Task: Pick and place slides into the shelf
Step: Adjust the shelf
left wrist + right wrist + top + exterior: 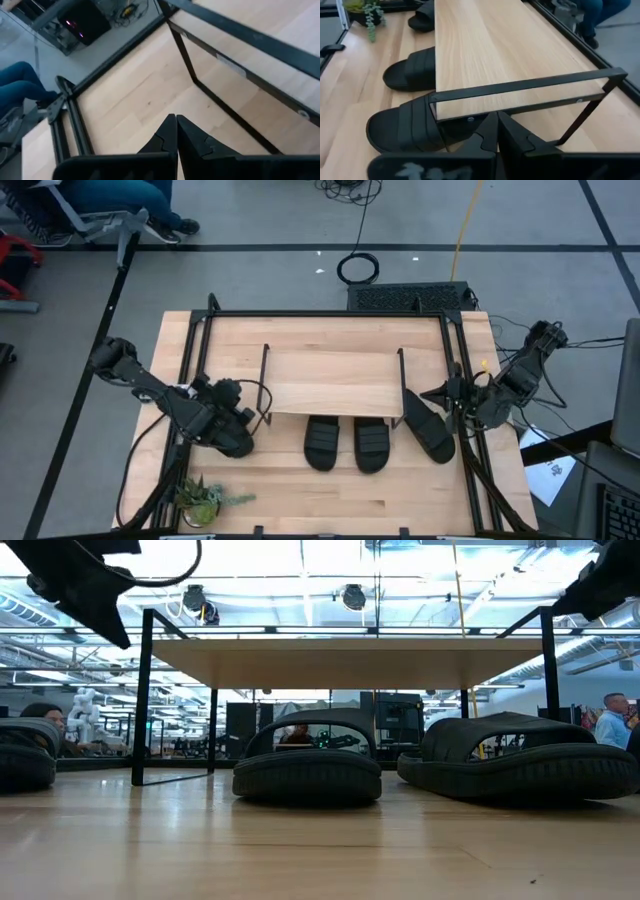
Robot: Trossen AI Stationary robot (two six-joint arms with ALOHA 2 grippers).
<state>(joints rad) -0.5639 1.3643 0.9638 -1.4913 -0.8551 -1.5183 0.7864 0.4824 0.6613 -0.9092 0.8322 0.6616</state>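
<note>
The shelf [335,380] stands mid-table on thin black wire legs, its light plank top [485,45] bare. Two black slides [322,442] [371,445] lie side by side on their soles, heels under the shelf's near edge. Another slide [428,425] lies slanted by the shelf's right end. One more slide [422,17] lies at the left near the plant, mostly under my left arm in the high view. My left gripper [176,125] is shut and empty beside the shelf's left end. My right gripper [497,122] is shut and empty, pointing at the shelf's right end frame.
A small potted plant [205,500] stands near the table's near-left corner. Black frame rails [190,370] run along the table's left and right sides. A seated person [120,200] is beyond the far-left corner. Bare wood lies in front of the slides.
</note>
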